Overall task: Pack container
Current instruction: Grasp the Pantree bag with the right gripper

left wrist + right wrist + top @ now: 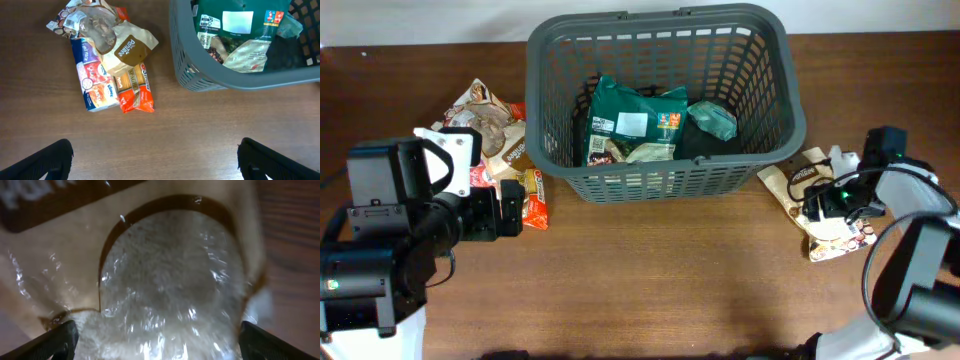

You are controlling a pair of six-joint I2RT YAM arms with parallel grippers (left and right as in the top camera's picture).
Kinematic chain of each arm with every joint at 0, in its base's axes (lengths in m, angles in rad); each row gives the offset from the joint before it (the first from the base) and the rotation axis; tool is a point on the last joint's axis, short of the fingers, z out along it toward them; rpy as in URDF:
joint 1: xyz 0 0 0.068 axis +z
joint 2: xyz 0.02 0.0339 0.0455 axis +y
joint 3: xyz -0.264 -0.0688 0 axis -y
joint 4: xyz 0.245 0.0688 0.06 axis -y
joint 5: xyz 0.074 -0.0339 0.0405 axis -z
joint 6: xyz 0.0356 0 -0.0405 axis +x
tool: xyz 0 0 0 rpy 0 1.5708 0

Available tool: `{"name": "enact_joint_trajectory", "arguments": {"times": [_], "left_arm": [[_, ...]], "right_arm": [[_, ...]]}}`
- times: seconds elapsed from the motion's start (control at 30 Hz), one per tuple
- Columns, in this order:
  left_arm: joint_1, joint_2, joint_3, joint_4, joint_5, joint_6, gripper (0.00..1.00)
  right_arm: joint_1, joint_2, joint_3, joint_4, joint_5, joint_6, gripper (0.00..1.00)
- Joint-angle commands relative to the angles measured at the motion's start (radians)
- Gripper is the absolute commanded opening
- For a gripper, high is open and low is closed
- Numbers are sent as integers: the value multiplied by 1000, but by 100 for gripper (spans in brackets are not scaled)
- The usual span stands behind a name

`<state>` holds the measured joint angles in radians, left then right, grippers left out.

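At right of the worktop (pixel 670 280), the right end effector (pixel 160 341) is hovering very close over a windowed pouch (pixel 170 280), its two dark fingers (pixel 55 341) spread wide apart and straddling the packet rather than clamping it. This placement is probably preparing a grasp across the pouch's width. The pouch is showing glossy tan film around an arched clear window, with pale, grainy contents wrinkling the plastic. Such film is likely to be slippery and yielding.

The left end effector (pixel 160 165) is hanging parted and empty above bare wood grain, just beside a loose heap of snacks: an orange packet (pixel 135 92), a blue-and-white packet (pixel 92 82) and a tan pouch (pixel 130 50), all overlapping one another.

Between the two arms, towards the far edge, the container (pixel 660 182) is sitting upright. It is a dark grey plastic basket with slotted lattice walls and a rolled rim. Inside it, a green bag (pixel 635 120) and a crumpled teal packet (pixel 715 120) are lying flat on the bottom, so packing appears to be partly done.
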<state>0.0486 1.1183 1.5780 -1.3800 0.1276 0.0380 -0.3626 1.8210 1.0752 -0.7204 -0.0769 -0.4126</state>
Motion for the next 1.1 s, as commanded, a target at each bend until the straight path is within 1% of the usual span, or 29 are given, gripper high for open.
{"name": "enact_joint_trajectory", "arguments": {"times": [0.0,0.1,0.13,0.17,0.23,0.27,0.43,0.5,0.57,0.6,0.67,0.87,0.93,0.97,1.07], "left_arm": [[6,-1,-1,2,15,15,99],[6,-1,-1,2,14,15,99],[6,-1,-1,2,15,15,99],[6,-1,-1,2,15,15,99],[6,-1,-1,2,14,15,99],[6,-1,-1,2,15,15,99],[6,-1,-1,2,14,16,99],[6,-1,-1,2,15,15,99],[6,-1,-1,2,14,16,99],[6,-1,-1,2,15,15,99],[6,-1,-1,2,15,15,99],[6,-1,-1,2,15,16,99],[6,-1,-1,2,15,15,99],[6,-1,-1,2,15,15,99],[6,-1,-1,2,14,15,99]], "right_arm": [[-3,62,-10,9,12,-29,99],[-3,105,-10,15,34,-28,99],[-4,117,-10,16,34,-28,95],[-4,126,-10,18,35,-28,88],[-3,131,-10,18,35,-27,82],[-4,131,-10,19,35,-28,76],[-3,130,-10,22,35,-27,57],[-4,130,-10,21,35,-24,39],[-3,130,-10,21,34,-24,17],[-3,130,-10,21,29,-24,11],[-3,130,-10,19,24,-24,4],[-3,128,-2,15,12,55,4],[-3,121,32,-8,-15,98,4],[-4,116,60,-27,-24,130,3],[-4,103,200,-109,-26,324,4]]}}
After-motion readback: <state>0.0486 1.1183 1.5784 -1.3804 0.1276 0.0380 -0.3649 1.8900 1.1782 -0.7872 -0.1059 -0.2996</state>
